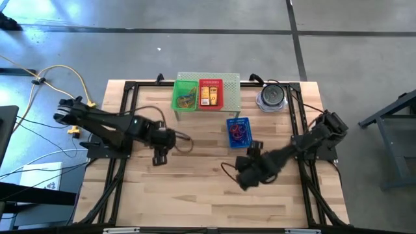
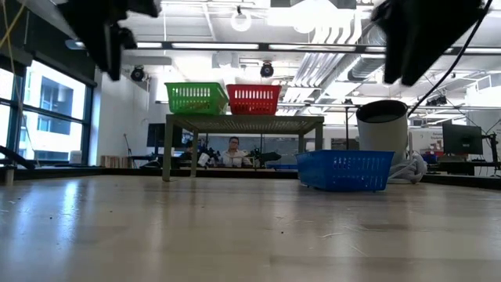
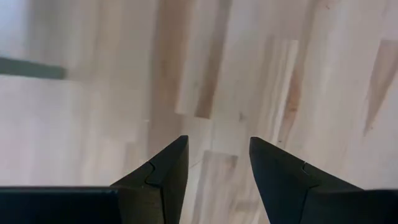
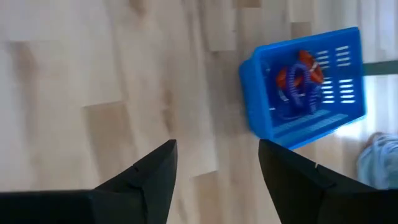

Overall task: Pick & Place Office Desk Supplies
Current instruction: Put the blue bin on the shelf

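Loops (image 1: pixel 238 133), red and purple-blue, lay in a tangle inside the blue basket (image 1: pixel 229 123), which stood on the wooden surface (image 1: pixel 201 188) just in front of the pale green shelf (image 1: pixel 231 97); my right wrist camera caught the same loops (image 4: pixel 300 84) through the blue basket's (image 4: pixel 267 121) open top. On the shelf I could see the green basket (image 1: pixel 177 91) with yellowish loops (image 1: pixel 187 101) in it, and beside it, touching, the red basket (image 1: pixel 218 97) holding the yellow-orange packets (image 1: pixel 205 96); from the low camera both baskets sat side by side on the shelf (image 2: pixel 243 122), green (image 2: pixel 196 98) next to red (image 2: pixel 253 99), with the blue one (image 2: pixel 344 170) down on the surface nearer me.

My left tool (image 1: pixel 158 158) hung above bare wood on the left half of the surface, well apart from every basket; its fingers (image 3: pixel 165 171) stood parted with nothing between them. My right tool (image 1: pixel 242 179) hovered over the surface in front of the blue basket, near it but not touching; its fingers (image 4: pixel 155 171) were partly open and empty.

A grey round container (image 1: pixel 272 96) stood at the far right corner, just beside the shelf; a person (image 2: pixel 232 150) sat in the room behind the surface.
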Controlling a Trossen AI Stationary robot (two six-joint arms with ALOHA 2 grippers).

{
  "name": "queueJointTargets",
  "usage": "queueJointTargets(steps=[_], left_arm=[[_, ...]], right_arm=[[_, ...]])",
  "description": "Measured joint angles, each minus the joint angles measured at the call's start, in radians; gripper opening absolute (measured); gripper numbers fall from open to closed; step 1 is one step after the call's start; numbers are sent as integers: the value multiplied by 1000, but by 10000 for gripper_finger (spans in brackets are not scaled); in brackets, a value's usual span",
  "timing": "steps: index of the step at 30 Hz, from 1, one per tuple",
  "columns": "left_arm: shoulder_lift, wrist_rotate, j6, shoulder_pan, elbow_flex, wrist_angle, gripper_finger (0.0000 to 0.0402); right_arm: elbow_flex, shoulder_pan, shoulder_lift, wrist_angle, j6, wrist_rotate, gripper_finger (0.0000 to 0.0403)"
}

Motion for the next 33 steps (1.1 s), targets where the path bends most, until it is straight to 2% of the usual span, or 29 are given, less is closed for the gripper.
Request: queueJointTargets(steps=[8, 14, 17, 20, 24, 29, 33], left_arm=[[-28, -16, -26, -132, -224, 278, 162], [-28, -185, -27, -178, -289, 405, 162], [-28, -251, -29, -182, -306, 457, 162], [-28, -249, -22, -182, -314, 511, 162], [-28, -248, -19, -182, -318, 520, 162], [-28, -220, -22, -182, -318, 528, 162], [-28, -192, -23, -194, -318, 528, 162]], right_arm=[[-2, -181, 4, 7, -129, -84, 215], [-149, -265, 4, 142, -292, -162, 215], [-238, -306, 4, 226, -327, -164, 215], [-292, -341, 4, 321, -327, -160, 215], [-305, -381, 4, 333, -327, -181, 215], [-308, -427, 4, 368, -327, -301, 214], [-308, -432, 4, 383, -337, -303, 184]])
